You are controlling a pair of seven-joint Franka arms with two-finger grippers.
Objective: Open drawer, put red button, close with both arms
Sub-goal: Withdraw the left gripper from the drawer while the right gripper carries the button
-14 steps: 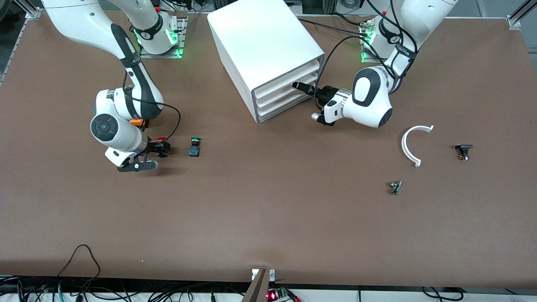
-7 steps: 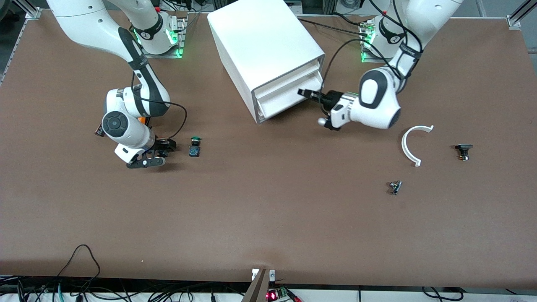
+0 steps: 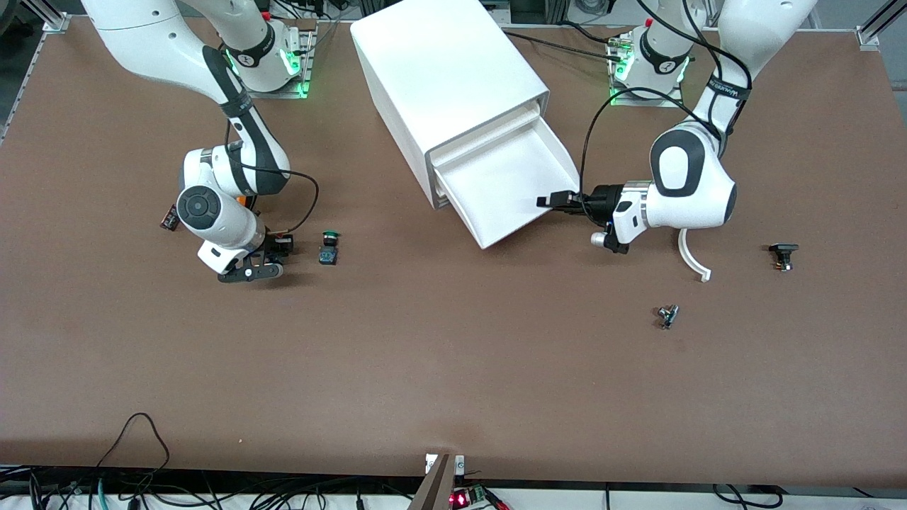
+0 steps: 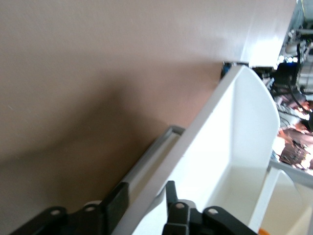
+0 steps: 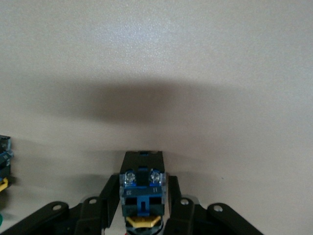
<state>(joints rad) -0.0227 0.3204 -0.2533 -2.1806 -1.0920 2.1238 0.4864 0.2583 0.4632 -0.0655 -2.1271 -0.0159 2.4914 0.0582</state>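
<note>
The white drawer cabinet (image 3: pixel 446 78) stands at the table's back middle. Its top drawer (image 3: pixel 510 184) is pulled far out and looks empty. My left gripper (image 3: pixel 556 201) is shut on the drawer's front wall, one finger inside and one outside, as the left wrist view shows (image 4: pixel 144 200) with the drawer's inside (image 4: pixel 234 147). My right gripper (image 3: pixel 278 249) is low at the table beside the green-capped switch (image 3: pixel 329 248). In the right wrist view it (image 5: pixel 142 183) is closing on the red button's blue and black body (image 5: pixel 142 198); the red cap is hidden.
An orange box (image 3: pixel 242 201) shows partly under the right arm, with a small black part (image 3: pixel 168 218) nearby. A white curved piece (image 3: pixel 693 258), a black part (image 3: pixel 783 255) and a small metal part (image 3: pixel 667 315) lie toward the left arm's end.
My left gripper has pulled the drawer out from nearly closed to wide open. My right gripper has shifted a little toward the green-capped switch and is closing on the button.
</note>
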